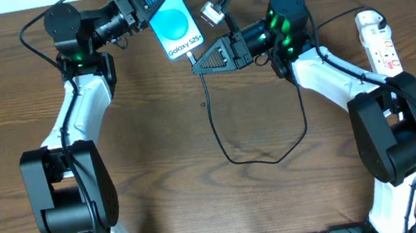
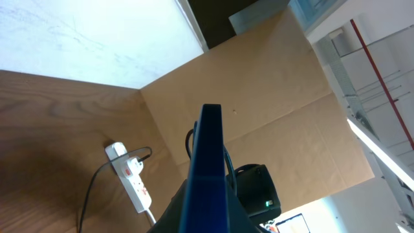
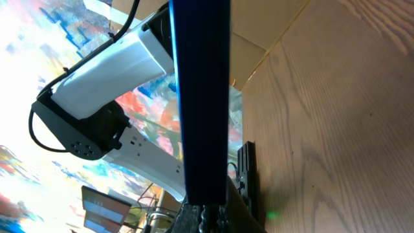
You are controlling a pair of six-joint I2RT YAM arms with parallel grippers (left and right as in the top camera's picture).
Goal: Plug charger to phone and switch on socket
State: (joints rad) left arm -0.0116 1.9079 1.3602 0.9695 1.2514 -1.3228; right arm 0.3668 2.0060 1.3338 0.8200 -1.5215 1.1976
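Blue screen of phone (image 1: pixel 173 17) faces up, upper centre of the overhead frame, clamped at its upper-left end by left gripper (image 1: pixel 141 3). Long axis runs down-frame, leaning right. Its lower short end meets the tip of right gripper (image 1: pixel 200 64), pinched tight on the connector end of charger (image 1: pixel 210 116). Socket (image 1: pixel 381 47) far right, well apart; right gripper the nearer.

Left wrist: phone (image 2: pixel 210 168) edge-on, rising from bottom centre; socket (image 2: pixel 132 181) lower left.

Right wrist: phone edge (image 3: pixel 204 97) vertical mid-frame, straight ahead of the closed fingers. Connector seated or not: cannot tell.
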